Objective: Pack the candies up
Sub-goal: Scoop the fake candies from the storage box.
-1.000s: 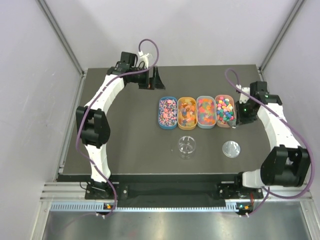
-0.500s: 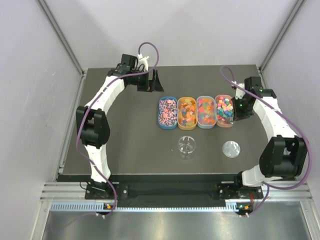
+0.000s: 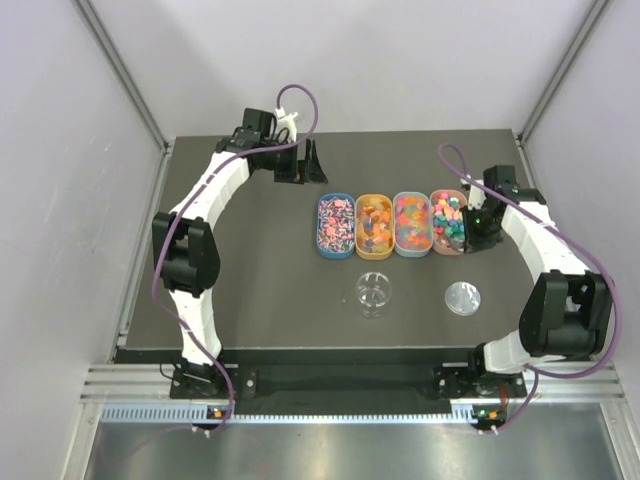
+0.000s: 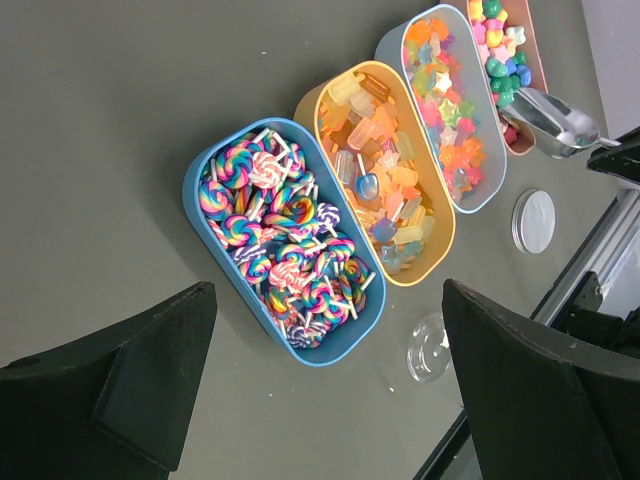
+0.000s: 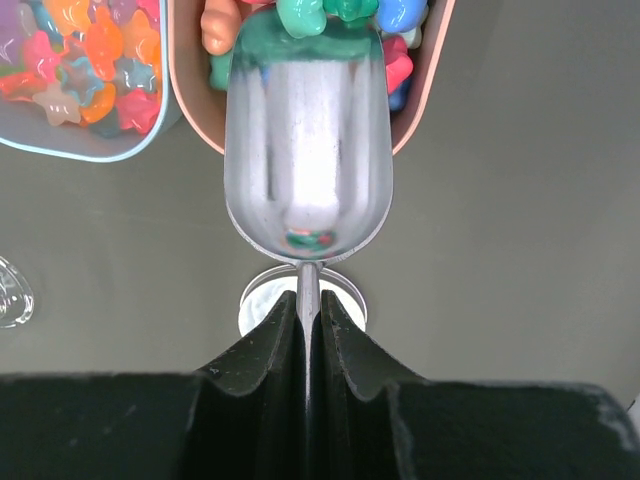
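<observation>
Scoop handle is pinched in my right gripper, jaws nearly closed on it. Scoop mouth reaches over the near end of the pink tray, tip against the candies heaped there; bowl looks empty. More candies fill the three other trays in a row left of the pink tray. Clear lid lies on the table on the near side of the pink tray, under the handle. Clear cup sits near-left of the pink tray. My left gripper is spread wide, holding nothing, far-left of the pink tray.
</observation>
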`<action>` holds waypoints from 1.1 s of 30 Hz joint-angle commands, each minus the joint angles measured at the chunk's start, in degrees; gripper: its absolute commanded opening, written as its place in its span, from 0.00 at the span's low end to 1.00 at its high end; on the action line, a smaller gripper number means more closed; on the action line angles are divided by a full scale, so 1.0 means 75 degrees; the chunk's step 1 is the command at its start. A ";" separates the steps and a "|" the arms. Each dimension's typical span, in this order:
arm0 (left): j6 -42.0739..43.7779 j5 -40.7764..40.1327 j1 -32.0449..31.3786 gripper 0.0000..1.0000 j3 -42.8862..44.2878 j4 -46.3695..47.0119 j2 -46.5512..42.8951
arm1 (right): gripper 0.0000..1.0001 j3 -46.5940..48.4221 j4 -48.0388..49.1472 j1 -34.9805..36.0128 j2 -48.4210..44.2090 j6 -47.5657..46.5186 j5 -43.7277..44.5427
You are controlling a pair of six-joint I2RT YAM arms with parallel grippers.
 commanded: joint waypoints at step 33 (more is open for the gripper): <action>0.0329 -0.0139 -0.0135 0.98 -0.0348 0.0247 -0.0700 | 0.00 -0.0959 0.1122 0.0728 0.0274 0.0867 -0.0623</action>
